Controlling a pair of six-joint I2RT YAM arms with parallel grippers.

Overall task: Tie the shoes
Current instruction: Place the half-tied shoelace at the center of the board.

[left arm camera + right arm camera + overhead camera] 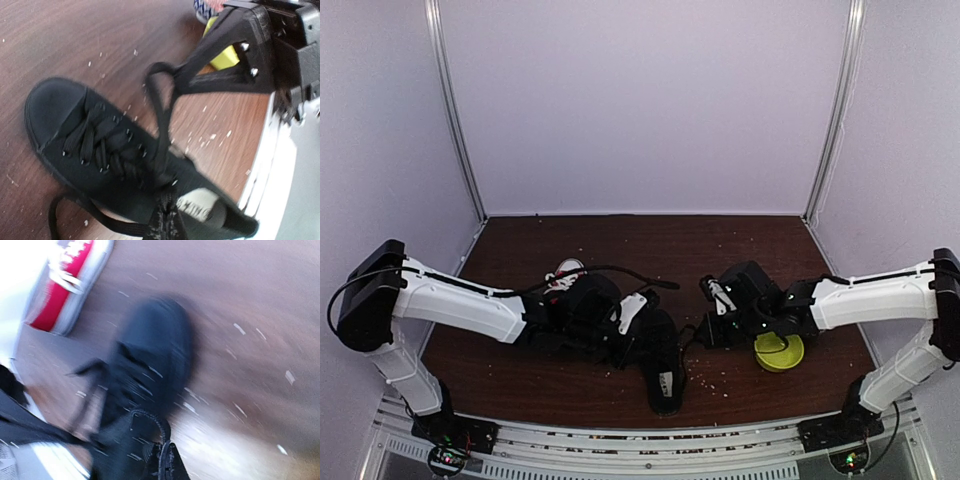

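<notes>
1. Two shoes are sitting on the worktop (pixel 620 235): a black shoe (pixel 662 372) and a red sneaker (pixel 62 295). We are seeing both arms working over the black one.
2. The black shoe is lying sole down near the middle of the near edge. Its heel is pointing at that edge and its toe toward the far edge.
3. The red sneaker is lying left of centre, further from the near edge than the black shoe and apart from it. From above, the left arm is hiding most of it.
4. The left gripper (pixel 165 222) is hovering over the black shoe's tongue opening with its jaws fully closed. We are seeing a strand of the black lace (pixel 159 65) running straight into its tips, so it is pinching that lace.
5. The right gripper (pixel 179 82) is reaching in from the right with its jaws closed too. It is holding a loop of the lace at its tips, lifted off the shoe.
6. The lace is stretching between the two grippers. A loose end is trailing on the wood beside the shoe.
7. The right wrist view is blurring. We are making out only the two shoes, the left gripper's dark finger and a lace loop at that gripper's own tips.
8. A yellow-green round thing (pixel 780 352) is lying toward the right edge under the right arm, apart from both shoes.
9. White specks (pixel 720 378) are dotting the wood.
</notes>
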